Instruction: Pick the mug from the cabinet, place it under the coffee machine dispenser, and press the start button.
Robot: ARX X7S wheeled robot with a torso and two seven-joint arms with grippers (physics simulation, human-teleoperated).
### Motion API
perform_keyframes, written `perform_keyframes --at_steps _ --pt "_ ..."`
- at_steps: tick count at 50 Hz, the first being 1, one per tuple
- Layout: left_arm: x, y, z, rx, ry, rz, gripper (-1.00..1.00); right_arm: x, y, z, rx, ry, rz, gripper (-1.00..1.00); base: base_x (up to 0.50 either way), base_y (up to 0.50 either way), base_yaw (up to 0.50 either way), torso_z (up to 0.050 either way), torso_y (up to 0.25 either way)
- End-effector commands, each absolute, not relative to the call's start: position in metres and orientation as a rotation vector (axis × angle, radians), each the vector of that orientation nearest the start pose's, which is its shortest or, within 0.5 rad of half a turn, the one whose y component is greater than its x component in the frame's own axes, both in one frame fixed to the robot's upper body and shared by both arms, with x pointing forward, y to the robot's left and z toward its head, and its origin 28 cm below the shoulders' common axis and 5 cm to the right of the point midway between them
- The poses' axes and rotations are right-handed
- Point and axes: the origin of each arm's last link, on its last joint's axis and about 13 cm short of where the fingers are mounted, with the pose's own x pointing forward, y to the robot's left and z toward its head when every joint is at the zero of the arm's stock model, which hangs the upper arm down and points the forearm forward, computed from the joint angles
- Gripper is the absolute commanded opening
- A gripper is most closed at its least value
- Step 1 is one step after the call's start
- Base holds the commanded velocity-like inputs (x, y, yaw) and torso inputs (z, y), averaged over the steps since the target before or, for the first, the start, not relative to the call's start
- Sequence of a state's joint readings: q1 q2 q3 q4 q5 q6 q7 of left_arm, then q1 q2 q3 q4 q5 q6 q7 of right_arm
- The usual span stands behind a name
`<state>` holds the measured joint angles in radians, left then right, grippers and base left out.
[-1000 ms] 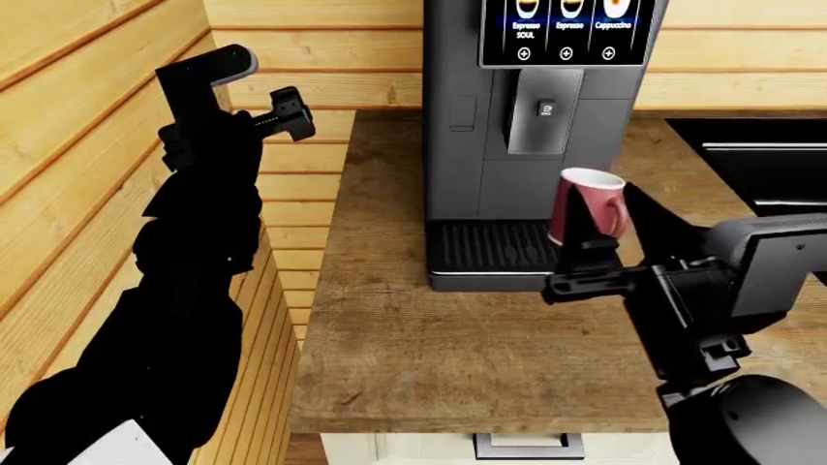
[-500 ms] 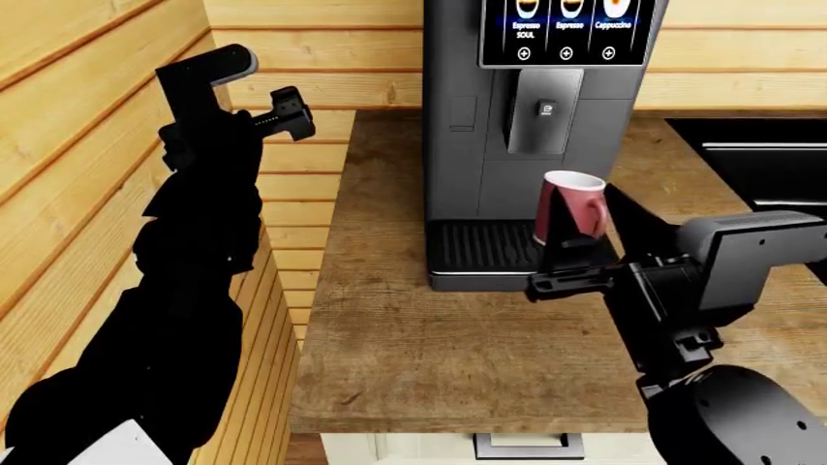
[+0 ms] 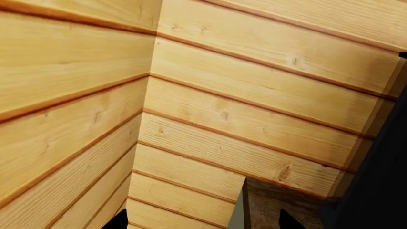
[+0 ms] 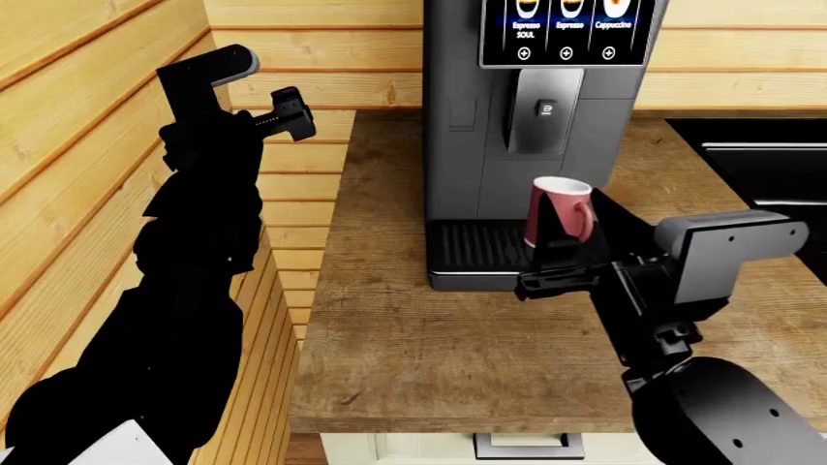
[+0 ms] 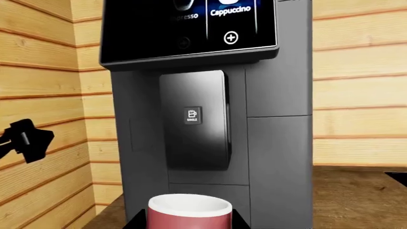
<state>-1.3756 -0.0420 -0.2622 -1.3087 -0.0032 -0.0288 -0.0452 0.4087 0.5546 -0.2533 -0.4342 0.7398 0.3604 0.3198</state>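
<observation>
Right gripper (image 4: 559,254) clamped on mug (image 4: 557,211), carried leftward over the past second, now just over drip tray (image 4: 481,246) edge, nearly beneath dispenser (image 4: 539,111). Lowering next, probably. Left gripper (image 4: 287,113) idle by wall; opening indiscernible.

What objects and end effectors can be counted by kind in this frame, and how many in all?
Mugs: 1, the red mug, held in the right end effector.
Coffee machines: 1, the dark grey coffee machine with its dispenser.
End effectors: 2, the right one and the raised left end effector.
Total: 4
</observation>
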Motion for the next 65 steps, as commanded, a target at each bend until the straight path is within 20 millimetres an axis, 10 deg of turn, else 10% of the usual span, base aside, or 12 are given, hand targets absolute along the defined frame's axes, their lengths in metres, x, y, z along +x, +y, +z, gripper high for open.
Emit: perform_keyframes --at_steps 1,65 --pt "0.437 0.228 0.21 -0.251 -0.038 0.141 1.0 0.255 -0.13 0.165 0.076 -0.248 0.193 -1.0 0.0 0.0 0.0 0.0 0.0" --pt "0.437 0.228 0.21 -0.246 -0.042 0.137 1.0 0.295 -0.12 0.159 0.049 -0.208 0.201 -1.0 0.0 0.0 0.0 0.0 0.0"
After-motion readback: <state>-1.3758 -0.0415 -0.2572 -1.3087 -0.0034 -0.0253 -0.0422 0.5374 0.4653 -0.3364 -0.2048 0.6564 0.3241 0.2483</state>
